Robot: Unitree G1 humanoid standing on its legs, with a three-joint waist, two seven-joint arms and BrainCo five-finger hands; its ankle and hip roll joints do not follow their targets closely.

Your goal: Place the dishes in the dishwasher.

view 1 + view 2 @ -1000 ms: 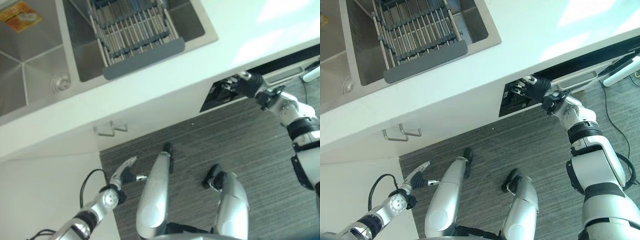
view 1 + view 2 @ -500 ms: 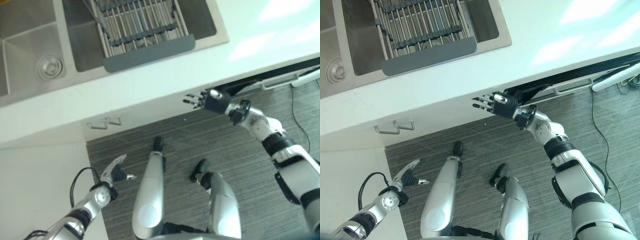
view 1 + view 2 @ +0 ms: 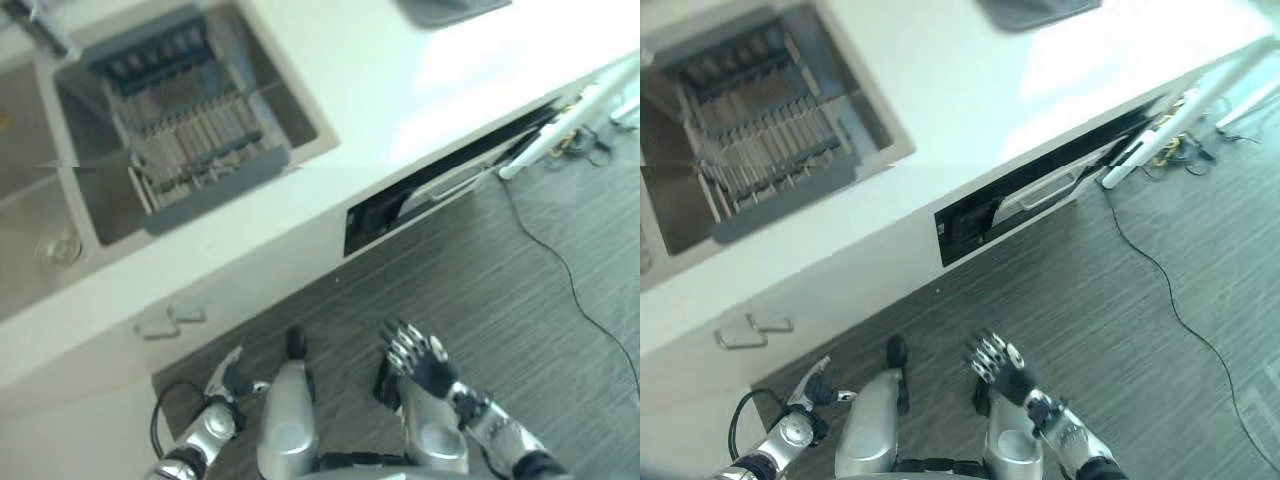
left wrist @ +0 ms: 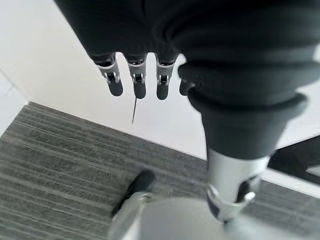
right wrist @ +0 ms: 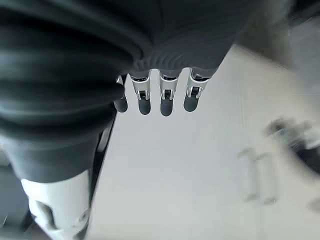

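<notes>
The dishwasher [image 3: 440, 188] sits under the white counter [image 3: 380, 70], its door ajar by a narrow dark gap, with a pale handle [image 3: 1045, 188] along the door's top edge. My right hand [image 3: 420, 362] hangs low over the floor, well short of the door, fingers [image 5: 167, 97] straight and holding nothing. Low at the left, by the cabinet, my left hand [image 3: 228, 378] is open too, its fingers [image 4: 140, 82] straight and free. A grey dish rack [image 3: 180, 150] lies across the sink [image 3: 295, 115]; I see no dishes on it.
A white table leg stands at the dishwasher's right end, and a thin cable [image 3: 575, 285] trails across the striped floor. Two cabinet handles [image 3: 170, 320] stick out left of the dishwasher. A grey object [image 3: 450, 8] lies at the counter's far edge.
My right hand has left the dishwasher door's edge and dropped low in front of me. The camera has swung, so the whole scene has shifted. The left hand stays low.
</notes>
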